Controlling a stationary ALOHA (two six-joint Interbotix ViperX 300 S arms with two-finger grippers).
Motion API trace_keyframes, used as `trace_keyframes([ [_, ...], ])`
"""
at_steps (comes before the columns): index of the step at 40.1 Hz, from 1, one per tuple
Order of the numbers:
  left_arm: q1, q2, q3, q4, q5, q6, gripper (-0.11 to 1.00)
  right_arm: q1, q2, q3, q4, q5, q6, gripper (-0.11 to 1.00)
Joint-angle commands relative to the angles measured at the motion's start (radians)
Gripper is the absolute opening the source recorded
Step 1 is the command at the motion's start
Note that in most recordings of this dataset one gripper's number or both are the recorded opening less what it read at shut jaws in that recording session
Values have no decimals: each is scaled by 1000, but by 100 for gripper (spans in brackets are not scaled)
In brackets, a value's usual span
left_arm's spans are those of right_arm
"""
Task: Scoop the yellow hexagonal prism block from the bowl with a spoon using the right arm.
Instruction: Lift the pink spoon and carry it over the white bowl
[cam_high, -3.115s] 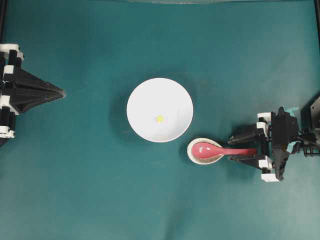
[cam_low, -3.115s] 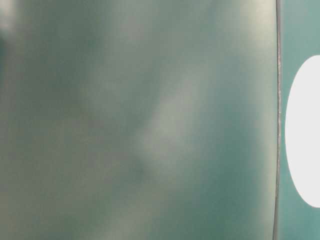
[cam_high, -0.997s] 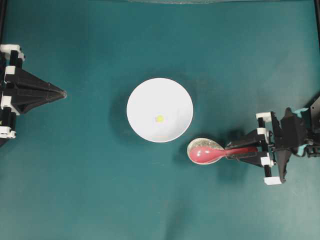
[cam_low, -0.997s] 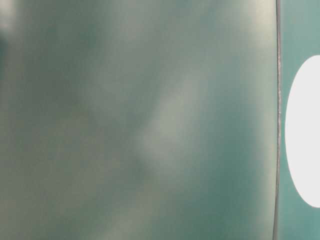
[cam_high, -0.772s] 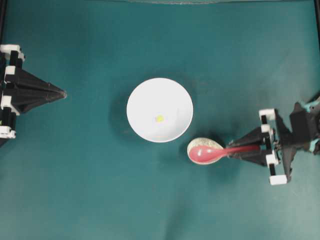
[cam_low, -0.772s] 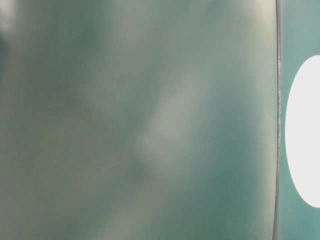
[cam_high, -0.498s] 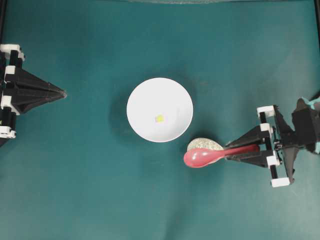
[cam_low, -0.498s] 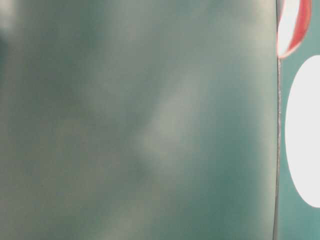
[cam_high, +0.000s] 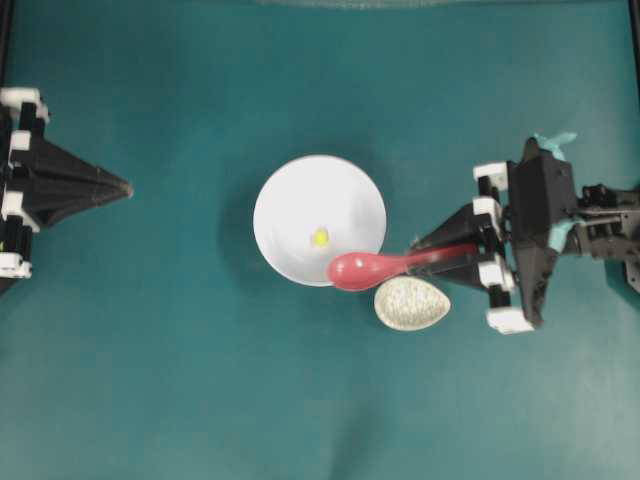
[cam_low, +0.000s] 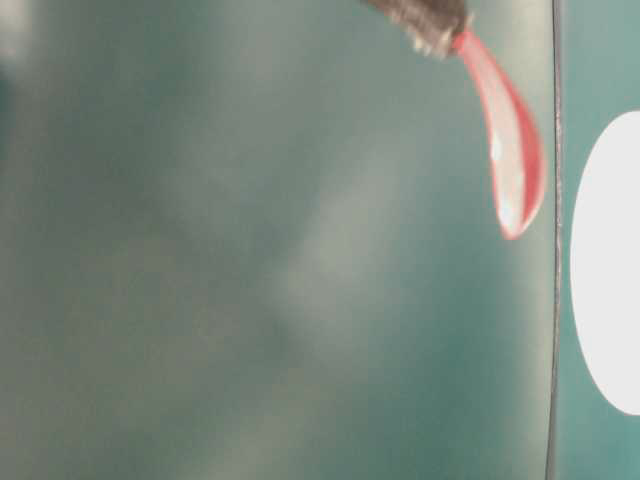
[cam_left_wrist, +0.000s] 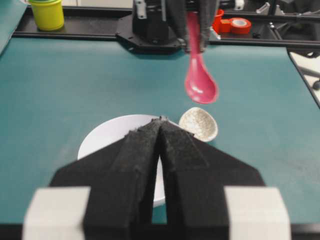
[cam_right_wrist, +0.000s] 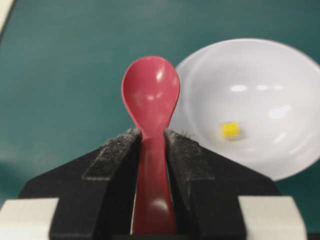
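One spoon clamped by its handle in my right hand, scoop over the bowl's five-o'clock rim; yellow block sits centre. I should dip low, sliding under it.

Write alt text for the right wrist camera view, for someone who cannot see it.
A black claw grips a pink-red spoon by its handle, scoop pointing away from the camera. To the right and beyond sits a white bowl holding a small yellow block, all on a teal table.
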Motion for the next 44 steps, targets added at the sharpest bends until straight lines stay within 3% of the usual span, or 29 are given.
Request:
trace_keyframes([
  [1,0,5,-28,3,-8,0,0,-31,3,-48,2,28,2,25],
  [7,2,5,-28,3,-9,0,0,-67,17,-87,6,86,15,25],
  [25,0,8,-26,3,-11,0,0,-196,80,-190,5,308,195,25],
  [44,0,8,-26,3,-11,0,0,-258,224,-334,-38,577,207,25],
])
